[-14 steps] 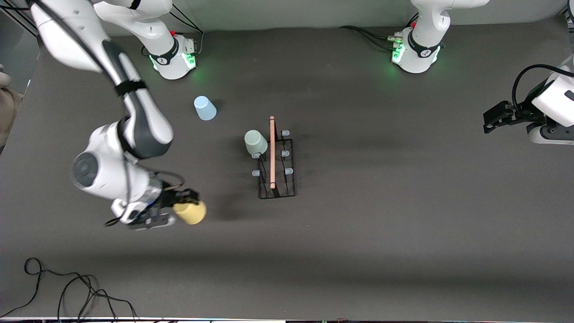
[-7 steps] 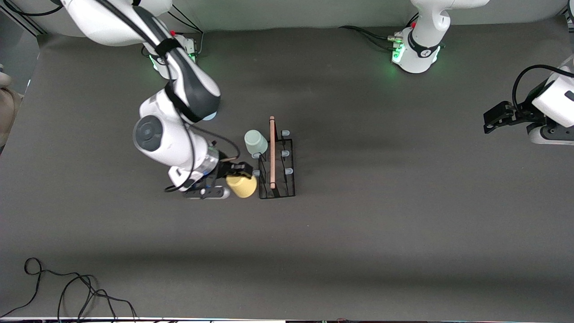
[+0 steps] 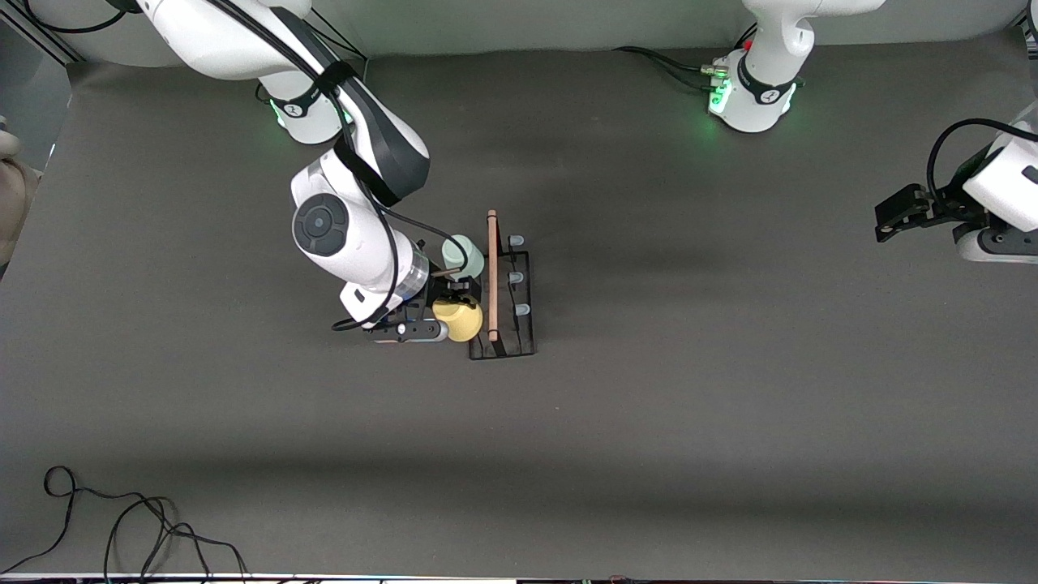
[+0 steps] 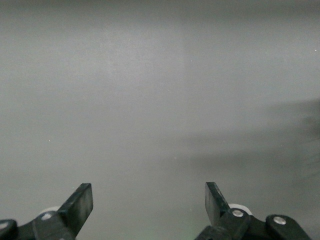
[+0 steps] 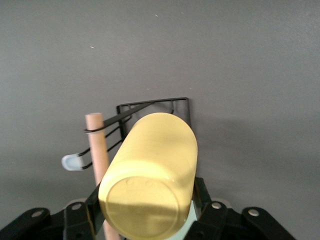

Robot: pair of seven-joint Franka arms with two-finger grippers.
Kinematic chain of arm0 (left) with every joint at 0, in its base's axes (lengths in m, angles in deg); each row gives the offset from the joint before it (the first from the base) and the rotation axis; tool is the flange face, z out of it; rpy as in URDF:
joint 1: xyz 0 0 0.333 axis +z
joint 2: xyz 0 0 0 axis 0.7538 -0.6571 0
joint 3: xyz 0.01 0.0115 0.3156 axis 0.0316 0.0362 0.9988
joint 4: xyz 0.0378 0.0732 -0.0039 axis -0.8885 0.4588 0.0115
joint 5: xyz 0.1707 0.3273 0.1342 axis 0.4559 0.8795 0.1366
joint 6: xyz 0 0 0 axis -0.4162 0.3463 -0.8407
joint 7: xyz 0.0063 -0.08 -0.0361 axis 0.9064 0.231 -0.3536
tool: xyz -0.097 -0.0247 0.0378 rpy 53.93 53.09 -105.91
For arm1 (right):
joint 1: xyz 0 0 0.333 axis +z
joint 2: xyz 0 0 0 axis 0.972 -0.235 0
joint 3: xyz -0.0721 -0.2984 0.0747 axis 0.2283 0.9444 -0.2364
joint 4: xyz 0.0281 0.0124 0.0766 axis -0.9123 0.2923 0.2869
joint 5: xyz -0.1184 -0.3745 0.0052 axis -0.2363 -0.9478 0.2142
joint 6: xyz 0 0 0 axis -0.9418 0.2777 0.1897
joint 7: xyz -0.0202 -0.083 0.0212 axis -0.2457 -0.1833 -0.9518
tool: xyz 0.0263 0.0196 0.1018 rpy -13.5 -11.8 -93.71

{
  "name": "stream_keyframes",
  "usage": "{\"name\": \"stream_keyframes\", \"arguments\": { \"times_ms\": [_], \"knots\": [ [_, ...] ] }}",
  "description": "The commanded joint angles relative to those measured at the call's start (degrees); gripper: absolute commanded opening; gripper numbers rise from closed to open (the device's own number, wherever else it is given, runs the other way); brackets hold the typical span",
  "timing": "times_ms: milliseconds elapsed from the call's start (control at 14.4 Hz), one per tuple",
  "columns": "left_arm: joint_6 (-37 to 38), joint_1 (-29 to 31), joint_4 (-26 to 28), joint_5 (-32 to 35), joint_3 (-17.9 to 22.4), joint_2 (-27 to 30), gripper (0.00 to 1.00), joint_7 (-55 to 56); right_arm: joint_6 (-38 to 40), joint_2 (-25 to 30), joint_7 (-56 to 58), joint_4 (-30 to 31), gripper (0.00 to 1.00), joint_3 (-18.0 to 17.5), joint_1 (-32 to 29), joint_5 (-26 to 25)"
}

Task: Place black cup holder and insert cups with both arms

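Now right gripper (image 3: 448, 312) clasping yellow cup (image 3: 459, 317) beside black cup holder (image 3: 501, 298), no legible markings

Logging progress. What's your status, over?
Right claw shut on yellow cup at rack. Left claw open, waiting. Green cup racked.

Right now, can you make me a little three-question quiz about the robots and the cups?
1. True or false: the right gripper holds the yellow cup at the black cup holder.
2. Which cup already sits on a peg? A. pale green B. light blue C. none
3. Fill in: the left gripper, waiting at the left arm's end of the table, is ____.

Key: 1 true. 2 A, the pale green cup. 3 open.
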Motion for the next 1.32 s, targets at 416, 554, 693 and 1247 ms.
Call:
{"name": "stream_keyframes", "arguments": {
  "times_ms": [416, 554, 693, 1247],
  "knots": [
    [1.4, 0.2, -1.3, 0.8, 0.0, -0.5, 1.0, -0.7, -1.9, 1.9, -1.8, 0.9, 1.0, 1.6, 0.1, -1.0],
    [1.4, 0.2, -1.3, 0.8, 0.0, -0.5, 1.0, -0.7, -1.7, 6.5, 2.2, 3.8, 1.0, 5.3, 0.4, -0.9],
    [1.4, 0.1, -1.3, 0.8, 0.0, -0.4, 1.0, -0.7, 1.6, 11.9, 9.5, 7.1, 1.0, 10.2, 0.1, -0.5],
    [1.4, -0.1, -1.3, 0.8, 0.0, -0.4, 1.0, -0.7, 16.9, 25.5, 27.8, 9.6, 1.0, 22.3, -6.0, -1.2]
  ]
}}
